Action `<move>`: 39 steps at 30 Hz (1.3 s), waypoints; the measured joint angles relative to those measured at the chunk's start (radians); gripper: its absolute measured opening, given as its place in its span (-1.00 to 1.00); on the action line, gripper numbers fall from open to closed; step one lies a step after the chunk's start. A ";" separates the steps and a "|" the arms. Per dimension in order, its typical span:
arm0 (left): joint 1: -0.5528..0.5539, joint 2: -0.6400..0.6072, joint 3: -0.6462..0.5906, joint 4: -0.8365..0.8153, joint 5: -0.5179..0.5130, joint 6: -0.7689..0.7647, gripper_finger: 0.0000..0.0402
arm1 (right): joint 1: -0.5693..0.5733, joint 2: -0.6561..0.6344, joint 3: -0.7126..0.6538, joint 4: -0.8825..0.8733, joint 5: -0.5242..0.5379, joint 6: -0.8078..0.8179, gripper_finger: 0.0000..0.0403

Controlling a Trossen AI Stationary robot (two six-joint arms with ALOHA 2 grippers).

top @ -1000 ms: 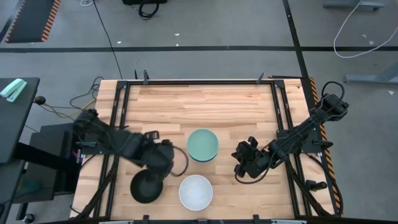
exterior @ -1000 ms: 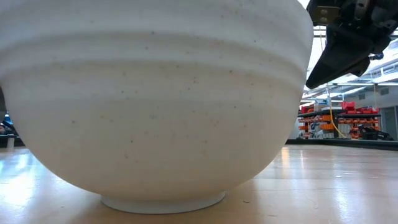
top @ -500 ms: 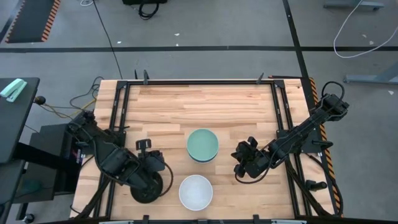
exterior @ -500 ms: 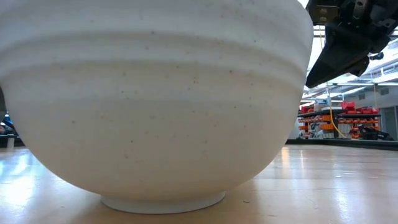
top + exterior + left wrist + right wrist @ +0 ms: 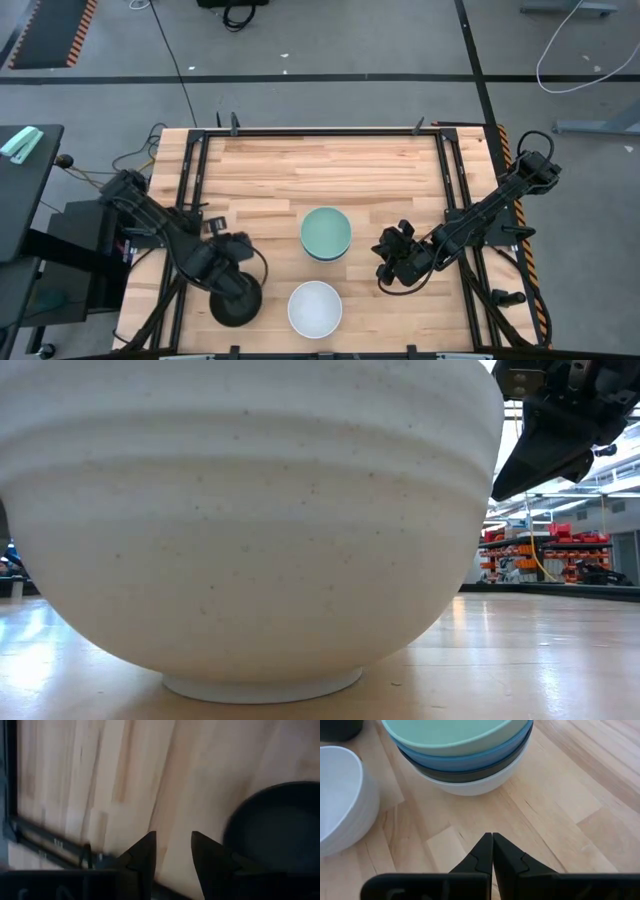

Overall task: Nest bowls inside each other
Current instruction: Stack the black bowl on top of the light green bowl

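Observation:
A stack of bowls [image 5: 326, 233] rests on its foot at the table's middle: mint green [image 5: 455, 730] on top, then blue [image 5: 470, 759], black [image 5: 470, 774] and white [image 5: 470, 787] at the bottom. One white bowl [image 5: 315, 308] stands near the front edge and fills the low view [image 5: 240, 530]. A lone black bowl [image 5: 237, 305] sits to its left. My left gripper [image 5: 172, 845] hangs open over bare wood beside that bowl's rim [image 5: 280, 830]. My right gripper [image 5: 492, 840] is shut, right of the stack, holding nothing.
A black metal frame [image 5: 190, 200] runs along the table's left and right sides, and its rail shows close under my left fingers [image 5: 45, 840]. Bare wood [image 5: 320, 165] lies across the far half of the table.
My left gripper has swung away from the stack toward the table's left edge and has come down beside the lone black bowl. The bowls have stayed where they were.

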 joint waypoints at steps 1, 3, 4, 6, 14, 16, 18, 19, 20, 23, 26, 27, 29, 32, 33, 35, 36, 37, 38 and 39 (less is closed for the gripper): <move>0.001 -0.015 -0.039 0.008 0.021 -0.023 -0.34 | 0.000 0.000 0.000 0.001 0.000 0.000 -0.92; 0.000 -0.049 -0.118 0.047 0.051 -0.046 -0.36 | 0.000 0.000 0.000 0.003 0.000 0.001 -0.92; -0.002 -0.073 -0.154 0.077 0.062 -0.055 -0.37 | 0.000 0.000 0.000 0.004 0.000 0.001 -0.92; -0.006 -0.119 -0.219 0.141 0.094 -0.063 -0.41 | 0.000 0.000 0.000 0.006 0.000 0.001 -0.92; -0.007 -0.297 -0.396 0.378 0.169 -0.064 -0.53 | 0.000 0.000 0.000 0.009 0.000 0.001 -0.92; -0.007 -0.333 -0.425 0.413 0.172 -0.072 -0.56 | 0.000 0.000 0.000 0.010 0.000 0.001 -0.92; -0.007 -0.363 -0.460 0.460 0.186 -0.088 -0.58 | 0.000 0.000 0.000 0.010 0.000 0.001 -0.92; -0.007 -0.374 -0.478 0.483 0.195 -0.093 -0.59 | 0.000 0.000 0.000 0.010 0.000 0.001 -0.92; -0.007 -0.381 -0.498 0.505 0.209 -0.093 -0.60 | 0.000 0.000 0.000 0.011 0.000 0.001 -0.92; -0.007 -0.385 -0.555 0.563 0.266 -0.098 -0.59 | 0.000 0.000 0.000 0.019 0.000 0.001 -0.92; -0.007 -0.385 -0.600 0.627 0.311 -0.107 -0.55 | 0.000 0.000 0.000 0.019 0.000 0.001 -0.92; -0.007 -0.385 -0.612 0.640 0.317 -0.108 -0.54 | 0.000 0.000 0.000 0.019 0.000 0.001 -0.92; -0.007 -0.385 -0.625 0.648 0.318 -0.115 -0.50 | 0.000 0.000 0.000 0.019 0.000 0.001 -0.92; -0.006 -0.385 -0.634 0.646 0.317 -0.120 -0.46 | 0.000 0.000 0.000 0.021 0.000 0.001 -0.92; -0.006 -0.385 -0.634 0.648 0.317 -0.120 -0.45 | 0.000 0.000 0.000 0.023 0.000 0.001 -0.92; -0.006 -0.385 -0.634 0.658 0.317 -0.123 -0.42 | 0.000 0.000 0.000 0.025 0.000 0.001 -0.92; -0.006 -0.385 -0.634 0.671 0.317 -0.122 -0.41 | 0.000 0.000 0.000 0.025 0.000 0.001 -0.92; -0.006 -0.385 -0.634 0.685 0.317 -0.122 -0.40 | 0.000 0.000 0.000 0.025 0.000 0.001 -0.92; -0.006 -0.385 -0.634 0.694 0.317 -0.122 -0.39 | 0.000 0.000 0.000 0.025 0.000 0.001 -0.92; -0.006 -0.384 -0.634 0.702 0.317 -0.123 -0.38 | 0.000 0.000 0.000 0.025 0.000 0.001 -0.92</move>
